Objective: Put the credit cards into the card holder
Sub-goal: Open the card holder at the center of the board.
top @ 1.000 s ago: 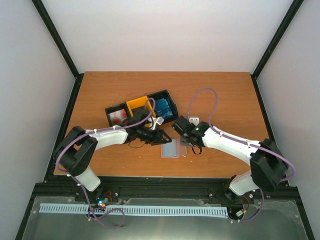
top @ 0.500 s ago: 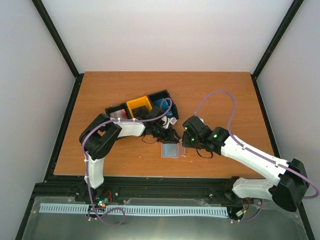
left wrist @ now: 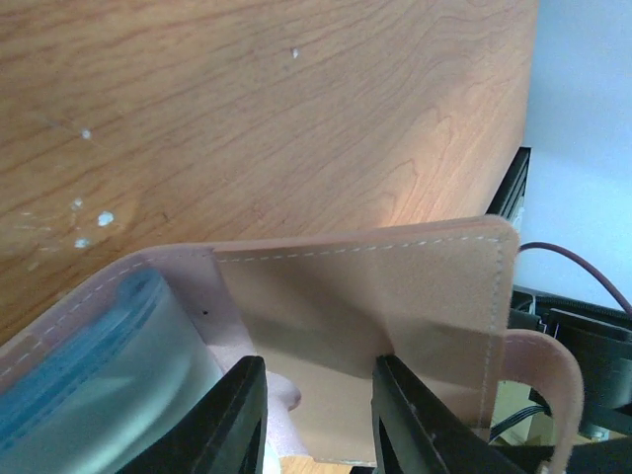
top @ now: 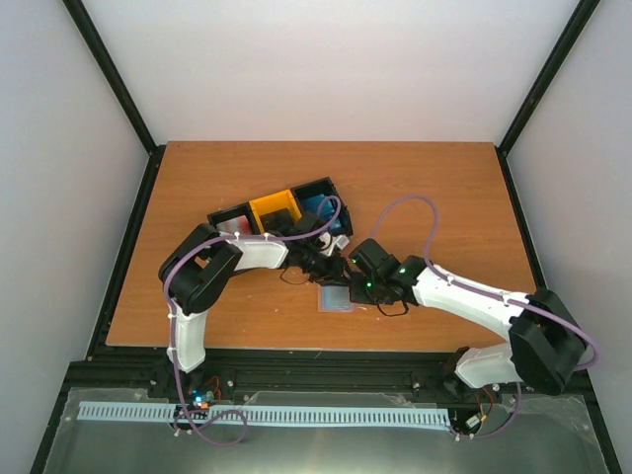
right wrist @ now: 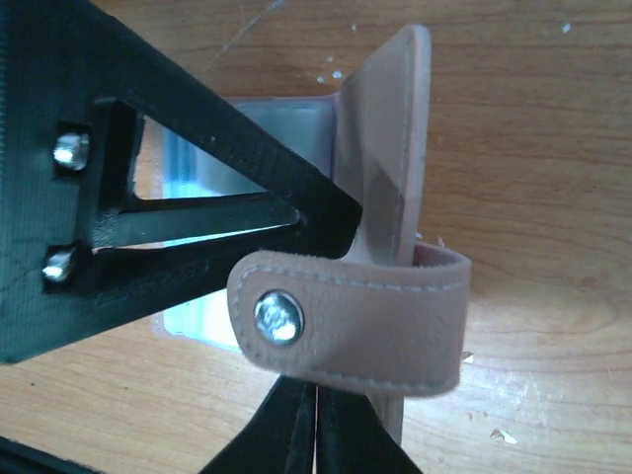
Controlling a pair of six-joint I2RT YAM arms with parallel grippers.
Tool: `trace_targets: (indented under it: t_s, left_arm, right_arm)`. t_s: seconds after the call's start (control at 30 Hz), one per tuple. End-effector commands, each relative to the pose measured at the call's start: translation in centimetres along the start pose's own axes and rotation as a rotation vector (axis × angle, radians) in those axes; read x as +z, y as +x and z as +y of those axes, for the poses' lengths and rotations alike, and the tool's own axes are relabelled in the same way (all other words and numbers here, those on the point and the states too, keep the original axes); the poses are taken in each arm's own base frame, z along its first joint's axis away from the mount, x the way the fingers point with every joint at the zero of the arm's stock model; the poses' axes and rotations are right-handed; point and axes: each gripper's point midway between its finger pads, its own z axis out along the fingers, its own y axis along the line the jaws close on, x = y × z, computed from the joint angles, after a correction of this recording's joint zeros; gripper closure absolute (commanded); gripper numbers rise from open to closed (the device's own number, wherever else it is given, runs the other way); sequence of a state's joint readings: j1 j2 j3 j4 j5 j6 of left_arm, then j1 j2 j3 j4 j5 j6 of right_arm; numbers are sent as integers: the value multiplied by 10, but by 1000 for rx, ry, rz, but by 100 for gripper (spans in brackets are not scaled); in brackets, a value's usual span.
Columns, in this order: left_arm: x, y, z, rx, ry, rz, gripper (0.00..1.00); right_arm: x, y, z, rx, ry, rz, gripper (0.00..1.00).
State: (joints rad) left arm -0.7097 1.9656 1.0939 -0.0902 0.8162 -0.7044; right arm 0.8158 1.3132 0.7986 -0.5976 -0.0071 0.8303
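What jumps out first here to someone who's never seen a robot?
The left gripper and right gripper meet at the table's near middle, crowding one pinkish card holder. Close up, its flap is lifted off the wood, a strap with a metal snap curling over it. Behind them sits a row of black and yellow bins.

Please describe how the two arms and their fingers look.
The left arm and right arm have white shells and black joints. A purple cable loops along each. Small green lights glow near the right wrist. The fingers are black, with a triangular cut-out and silver screws.
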Motion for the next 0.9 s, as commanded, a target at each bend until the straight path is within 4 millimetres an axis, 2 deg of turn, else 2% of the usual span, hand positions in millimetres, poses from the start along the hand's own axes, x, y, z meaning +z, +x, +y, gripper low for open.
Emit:
trace_targets:
  t_s: [0.0,0.17,0.23,0.4,0.5,0.87]
  left_arm:
    - [6,-2,0,5,-18,17,69]
    - [-7,0,2,-21,-85,-21,66]
    - [-18,4,3,-34,-125,-47,60]
    - [-33,19,24,-98,-242,-89,50]
    - [-39,22,25,-100,-255,-104,47]
    - [-23,27,29,-122,-208,-36,47]
  right_arm:
    - [9,-8,0,1,15,-13,96]
    - [23,-10,-22,-11,135,-32,88]
    - [30,-7,-24,-23,145,-20,88]
    - [47,3,-30,-17,150,17,88]
    - [53,8,-35,1,153,25,87]
    - [62,18,-42,22,156,43,86]
